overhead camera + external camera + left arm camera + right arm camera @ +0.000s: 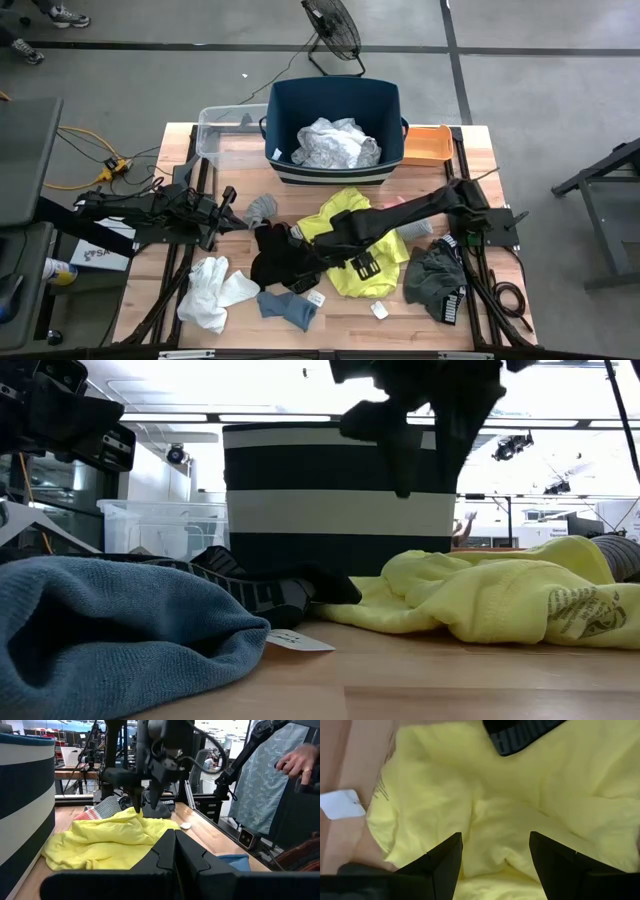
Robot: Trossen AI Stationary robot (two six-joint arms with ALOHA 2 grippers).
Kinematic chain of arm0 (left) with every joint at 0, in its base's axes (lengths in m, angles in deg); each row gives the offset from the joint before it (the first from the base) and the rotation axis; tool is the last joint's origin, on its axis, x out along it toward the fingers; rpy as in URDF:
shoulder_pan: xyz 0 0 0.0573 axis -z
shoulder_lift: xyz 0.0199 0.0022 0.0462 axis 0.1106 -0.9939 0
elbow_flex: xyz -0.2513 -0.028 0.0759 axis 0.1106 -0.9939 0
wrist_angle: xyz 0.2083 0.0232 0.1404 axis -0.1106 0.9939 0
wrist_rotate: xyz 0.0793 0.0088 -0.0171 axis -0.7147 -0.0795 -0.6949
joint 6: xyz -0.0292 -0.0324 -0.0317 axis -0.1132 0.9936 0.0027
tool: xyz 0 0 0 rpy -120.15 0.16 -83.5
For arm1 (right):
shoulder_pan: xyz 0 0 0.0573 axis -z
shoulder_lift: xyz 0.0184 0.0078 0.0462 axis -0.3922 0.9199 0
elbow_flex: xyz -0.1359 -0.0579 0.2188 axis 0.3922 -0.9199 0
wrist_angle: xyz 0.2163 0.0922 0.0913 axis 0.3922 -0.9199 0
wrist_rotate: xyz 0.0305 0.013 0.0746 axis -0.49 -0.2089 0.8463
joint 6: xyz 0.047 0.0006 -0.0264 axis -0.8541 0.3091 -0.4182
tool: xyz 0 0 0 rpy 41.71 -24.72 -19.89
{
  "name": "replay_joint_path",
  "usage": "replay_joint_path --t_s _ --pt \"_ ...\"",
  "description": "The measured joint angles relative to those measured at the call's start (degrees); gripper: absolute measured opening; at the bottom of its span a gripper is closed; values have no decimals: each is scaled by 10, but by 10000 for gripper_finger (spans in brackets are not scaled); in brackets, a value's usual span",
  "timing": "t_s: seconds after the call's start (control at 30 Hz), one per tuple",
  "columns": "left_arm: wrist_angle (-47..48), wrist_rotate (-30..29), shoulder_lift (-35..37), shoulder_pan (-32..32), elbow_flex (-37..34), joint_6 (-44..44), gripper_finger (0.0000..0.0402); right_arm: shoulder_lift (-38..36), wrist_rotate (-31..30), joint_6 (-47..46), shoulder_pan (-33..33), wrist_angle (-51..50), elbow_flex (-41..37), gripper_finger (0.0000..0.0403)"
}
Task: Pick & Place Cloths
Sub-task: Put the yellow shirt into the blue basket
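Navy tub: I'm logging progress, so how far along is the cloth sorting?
Done: one white lace fabric lies in the navy tub. In hand: the right hand hovers open over the yellow shirt, not gripping it. Left: black boxer briefs, white socks, blue sock, grey shorts. The left hand waits shut.

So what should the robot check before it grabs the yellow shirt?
1. Right gripper open: ok, fingers spread apart.
2. Right gripper above the yellow shirt: ok, the shirt fills its wrist view.
3. Fingers touching the fabric: not yet.
4. Black boxer briefs clear of the grab: cannot tell, they lie against the shirt's edge.
5. Navy tub has room: ok, only white fabric inside.
6. Left gripper out of the way: ok, shut, off to the side near the grey sock.
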State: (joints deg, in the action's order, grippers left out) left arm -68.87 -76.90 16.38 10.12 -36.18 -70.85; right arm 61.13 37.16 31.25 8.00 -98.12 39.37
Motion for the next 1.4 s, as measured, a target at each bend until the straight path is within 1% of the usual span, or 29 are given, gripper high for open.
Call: replay_joint_path --t_s 0.23,0.4,0.6,0.7,0.83,1.03,1.13,1.27,1.4 --pt "0 0 0 0 0 0 1 33 0 34 -3 0 0 223" --pt "0 0 0 0 0 0 1 34 -1 62 -3 12 -8 223" --pt "0 0 0 0 0 0 1 34 -55 75 0 12 -17 223" --pt "0 0 0 0 0 0 1 34 -61 76 6 11 -34 226" --pt "0 0 0 0 0 0 1 34 -61 75 16 37 -69 251" --pt "0 0 0 0 0 0 1 34 -62 75 32 79 -112 308" --pt "0 0 0 0 0 0 1 34 -62 75 39 96 -136 321" --pt "0 0 0 0 0 0 1 31 -67 75 43 130 -176 313" --pt "0 0 0 0 0 0 1 28 -69 75 43 152 -209 284"
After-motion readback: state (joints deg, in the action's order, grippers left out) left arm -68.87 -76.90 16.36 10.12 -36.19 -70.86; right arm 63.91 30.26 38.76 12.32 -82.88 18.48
